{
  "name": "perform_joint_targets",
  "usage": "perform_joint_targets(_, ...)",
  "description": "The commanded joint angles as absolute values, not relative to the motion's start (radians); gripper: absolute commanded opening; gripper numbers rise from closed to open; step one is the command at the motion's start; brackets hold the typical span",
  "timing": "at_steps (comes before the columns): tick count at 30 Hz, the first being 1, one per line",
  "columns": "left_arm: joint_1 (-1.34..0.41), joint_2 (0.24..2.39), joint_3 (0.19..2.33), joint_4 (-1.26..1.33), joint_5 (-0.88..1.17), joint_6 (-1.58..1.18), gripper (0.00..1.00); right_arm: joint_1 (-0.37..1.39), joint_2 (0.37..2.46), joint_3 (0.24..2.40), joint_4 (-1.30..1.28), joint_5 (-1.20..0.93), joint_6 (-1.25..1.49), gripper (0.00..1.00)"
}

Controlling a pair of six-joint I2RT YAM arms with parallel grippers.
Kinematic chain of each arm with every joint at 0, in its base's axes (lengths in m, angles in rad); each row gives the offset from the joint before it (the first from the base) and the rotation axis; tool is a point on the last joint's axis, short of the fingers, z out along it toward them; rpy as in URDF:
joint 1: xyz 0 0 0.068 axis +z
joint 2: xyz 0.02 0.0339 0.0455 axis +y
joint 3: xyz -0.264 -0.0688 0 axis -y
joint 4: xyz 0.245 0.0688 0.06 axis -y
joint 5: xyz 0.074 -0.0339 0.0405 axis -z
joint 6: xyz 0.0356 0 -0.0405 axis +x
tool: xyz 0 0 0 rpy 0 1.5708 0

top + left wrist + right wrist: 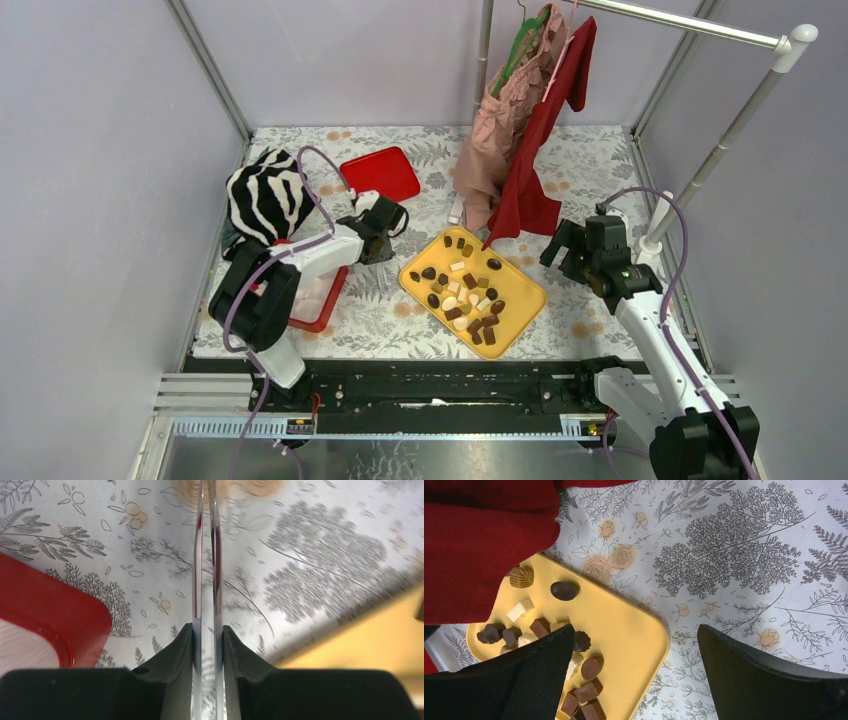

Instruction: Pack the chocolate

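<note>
left gripper (pixel 206 540) seen nearly together, thin gap, shiny metal piece clamped; right gripper (pixel 635 631) held wide apart, chocolate (pixel 564 591) laid on yellow tray (pixel 616 612) at its 8 o'clock.

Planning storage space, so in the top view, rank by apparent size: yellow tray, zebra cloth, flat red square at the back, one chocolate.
1. yellow tray
2. zebra cloth
3. red square, somewhat smaller than the cloth; it lies farther back, so that gap is unsure
4. chocolate, by far the smallest
</note>
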State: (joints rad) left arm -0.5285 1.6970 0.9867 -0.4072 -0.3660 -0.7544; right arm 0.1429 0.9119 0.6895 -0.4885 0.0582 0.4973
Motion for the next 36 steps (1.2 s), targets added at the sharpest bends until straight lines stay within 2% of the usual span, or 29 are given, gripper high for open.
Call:
perform_joint_targets(1, -0.607, 1.585, 1.084, -0.503, -0.372, -0.588, 0.13, 0.14, 0.894, 0.745, -0.474, 0.066, 0.457, 1.0)
perform_joint_targets(9, -0.766, 1.464, 1.172, -0.641, -0.249, -0.46, 0.14, 0.139, 0.949, 0.797, -0.461, 0.021, 0.447, 1.0)
perform_joint_targets(16, -0.905, 1.479, 1.259, -0.811, -0.201, -0.461, 0.17, 0.139, 1.011, 0.843, -0.499, -0.053, 0.496, 1.0)
perform_joint_targets(20, -0.934, 1.534, 1.334, -0.902, -0.155, -0.432, 0.22, 0.139, 1.034, 0.883, -0.556, -0.011, 0.518, 1.0)
perform_joint_targets(25, -0.937, 1.551, 1.366, -0.922, -0.062, -0.379, 0.22, 0.139, 1.063, 0.939, -0.641, 0.043, 0.563, 1.0)
perform_joint_targets(32, -0.936, 1.598, 1.431, -0.988, -0.083, -0.28, 0.25, 0.14, 1.093, 1.04, -0.743, 0.118, 0.617, 1.0)
perform_joint_targets(36, -0.936, 1.625, 1.464, -0.984, -0.09, -0.285, 0.27, 0.139, 1.123, 1.108, -0.797, 0.128, 0.556, 1.0)
